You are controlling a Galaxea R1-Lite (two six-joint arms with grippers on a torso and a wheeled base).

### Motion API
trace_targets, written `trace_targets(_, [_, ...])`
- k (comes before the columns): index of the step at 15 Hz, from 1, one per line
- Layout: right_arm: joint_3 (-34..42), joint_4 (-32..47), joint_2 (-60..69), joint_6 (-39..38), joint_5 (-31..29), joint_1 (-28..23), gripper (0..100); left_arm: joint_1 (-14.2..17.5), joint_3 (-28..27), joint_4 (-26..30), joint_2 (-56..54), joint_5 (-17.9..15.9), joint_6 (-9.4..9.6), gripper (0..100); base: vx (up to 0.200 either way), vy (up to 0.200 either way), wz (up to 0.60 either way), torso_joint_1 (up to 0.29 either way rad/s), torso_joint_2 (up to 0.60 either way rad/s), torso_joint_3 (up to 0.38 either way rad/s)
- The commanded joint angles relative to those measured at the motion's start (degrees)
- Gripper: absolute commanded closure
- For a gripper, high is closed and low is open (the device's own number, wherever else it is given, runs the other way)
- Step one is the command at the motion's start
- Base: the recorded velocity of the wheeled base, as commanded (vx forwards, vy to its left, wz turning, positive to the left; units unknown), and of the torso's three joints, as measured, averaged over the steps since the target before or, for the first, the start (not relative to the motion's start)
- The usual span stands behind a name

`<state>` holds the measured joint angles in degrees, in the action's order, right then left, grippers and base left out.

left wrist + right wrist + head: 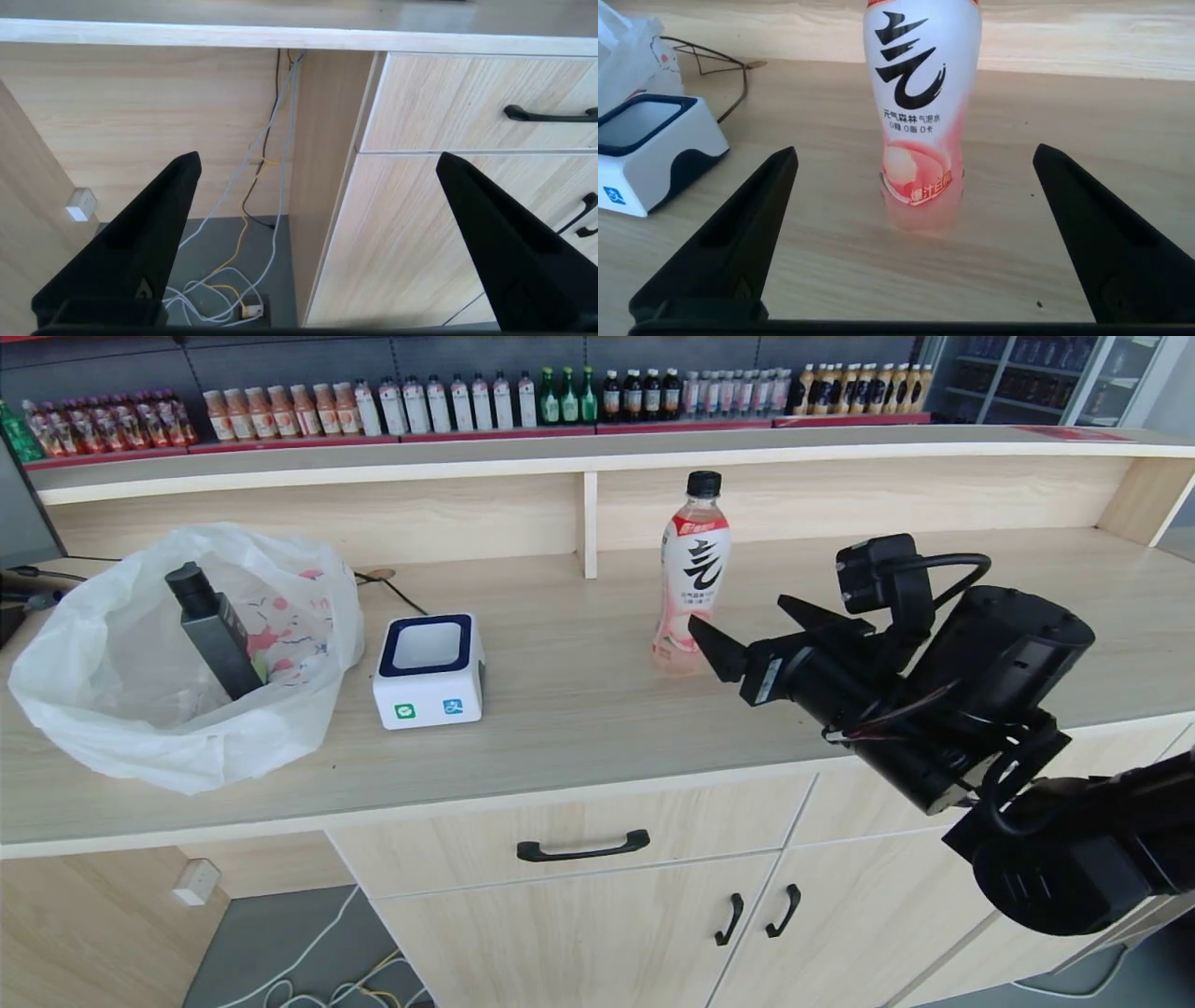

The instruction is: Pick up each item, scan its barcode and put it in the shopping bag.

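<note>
In the head view, the pink bottle point(693, 574) stands upright on the table point(579, 728), well back from the front edge. Our right tool point(738, 612) is just beside it with its jaws spread, level with the lower body. We judge this is so it can close around the bottle's sides. The scanner point(429, 667) sits between the bottle and the shopping bag point(140, 709), so the path leftward looks open. The bag's mouth gapes upward, and a dark item point(215, 635) leans inside it.

In the left wrist view, our left tool point(318, 243) is parked above the table's height with its jaws wide and nothing between them. It faces the cupboard front and loose cables point(234, 280), out of the way.

In the right wrist view, the bottle is centred between the spread jaws, untouched, with bare table on both sides.
</note>
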<state>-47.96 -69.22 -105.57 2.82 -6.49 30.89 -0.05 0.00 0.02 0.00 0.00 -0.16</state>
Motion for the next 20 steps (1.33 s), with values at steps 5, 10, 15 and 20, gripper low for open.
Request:
trace_targets(5, [-9.0,5.15,-4.2,-0.44,0.16,-0.31,0,0.05,0.0,-0.02,0.0,0.0,-0.02,0,0.0,0.0,0.0,0.0,0.0,0.0])
trace_targets(10, [-14.27,5.67,-8.42,-0.79,0.16,-1.27,0,0.05,0.0,-0.02,0.0,0.0,-0.02,0,0.0,0.0,0.0,0.0,0.0,0.0])
trace_targets(15, [-17.43,5.59,-11.5,-0.71,-0.02,-0.31,0,0.05,0.0,-0.02,0.0,0.0,-0.02,0,0.0,0.0,0.0,0.0,0.0,0.0])
trace_targets(20, [-21.12,5.67,-13.96,-0.71,-0.19,-2.15,0,-0.04,0.0,-0.02,0.0,0.0,-0.02,0,0.0,0.0,0.0,0.0,0.0,0.0])
